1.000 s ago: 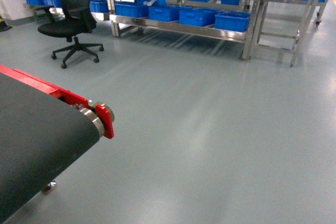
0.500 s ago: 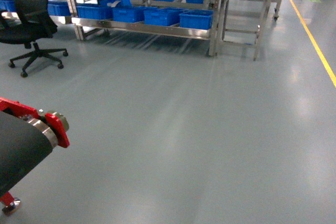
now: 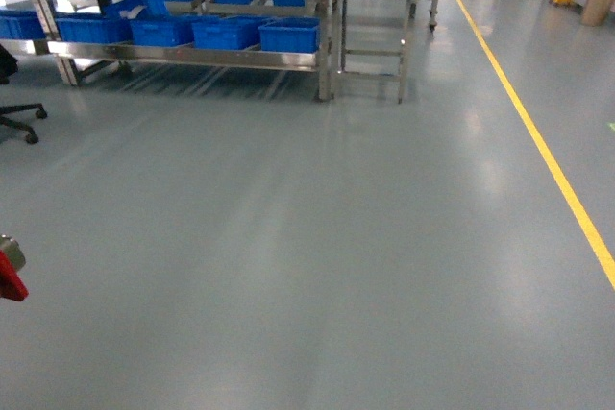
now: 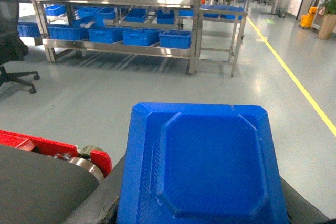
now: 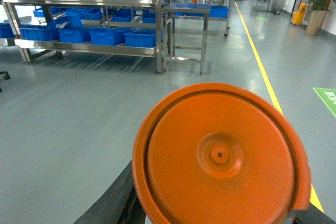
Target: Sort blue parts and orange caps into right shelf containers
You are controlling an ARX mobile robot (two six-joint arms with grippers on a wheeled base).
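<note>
A blue part (image 4: 202,166), a flat tray-like piece with cut corners, fills the lower left wrist view. My left gripper (image 4: 202,220) is shut on it, and dark fingers (image 4: 102,205) show at its sides. A round orange cap (image 5: 220,156) fills the lower right wrist view, with my right gripper (image 5: 218,221) shut on it and one finger (image 5: 113,200) showing at its left. The right shelf containers (image 3: 288,36), bright blue crates, stand in a row on a steel rack's low shelf far ahead at the left, also seen as crates (image 4: 175,39) and crates (image 5: 140,38). Neither gripper shows in the head view.
The conveyor's red end (image 3: 10,277) sits at the head view's left edge, with its black belt (image 4: 37,190) close by my left gripper. An office chair (image 4: 13,45) stands at the left. A small steel table (image 3: 370,21) adjoins the rack. A yellow floor line (image 3: 548,151) runs along the right.
The head view has swung right: conveyor and chair slid almost out at the left, the rack shifted left, and the yellow floor line came into view.
</note>
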